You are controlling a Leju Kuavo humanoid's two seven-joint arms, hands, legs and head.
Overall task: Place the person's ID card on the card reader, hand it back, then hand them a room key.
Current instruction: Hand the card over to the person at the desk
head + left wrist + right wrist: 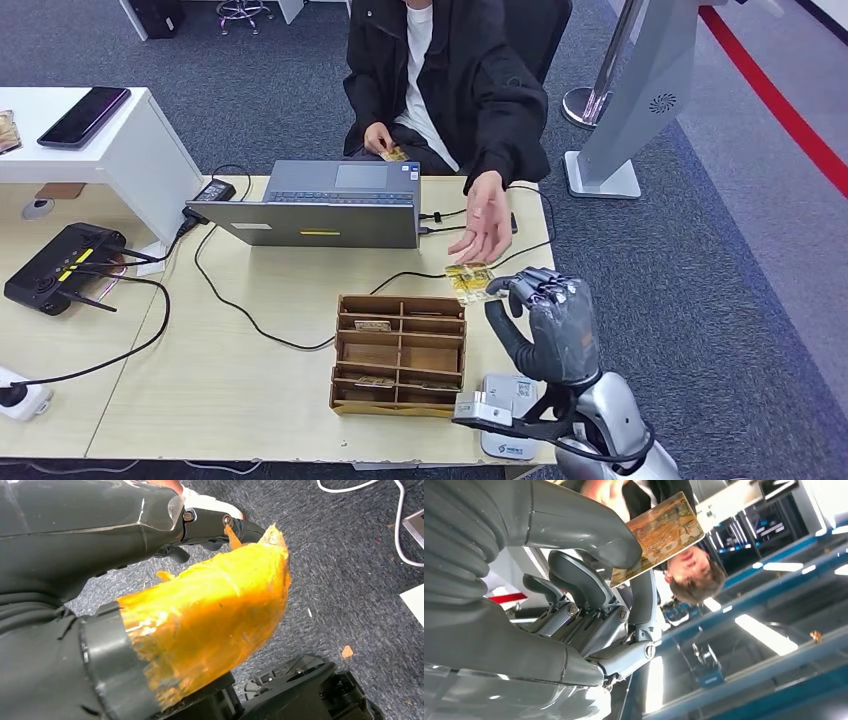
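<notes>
The right robot hand (548, 325), lower right, grips a yellow patterned card (469, 282), offered beneath the person's open hand (484, 222); handover is judged pending.

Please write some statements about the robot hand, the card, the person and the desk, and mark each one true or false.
1. The right robot hand holds a yellow card out toward the person. True.
2. The person's open hand is close above the card. True.
3. The laptop is closed flat. False: it is open, its keyboard toward the person.
4. The wooden box has one single space. False: dividers split it into several compartments.
5. A black phone lies on the white table. True.
6. The black router sits inside the box. False: it sits on the desk beside the laptop.
</notes>
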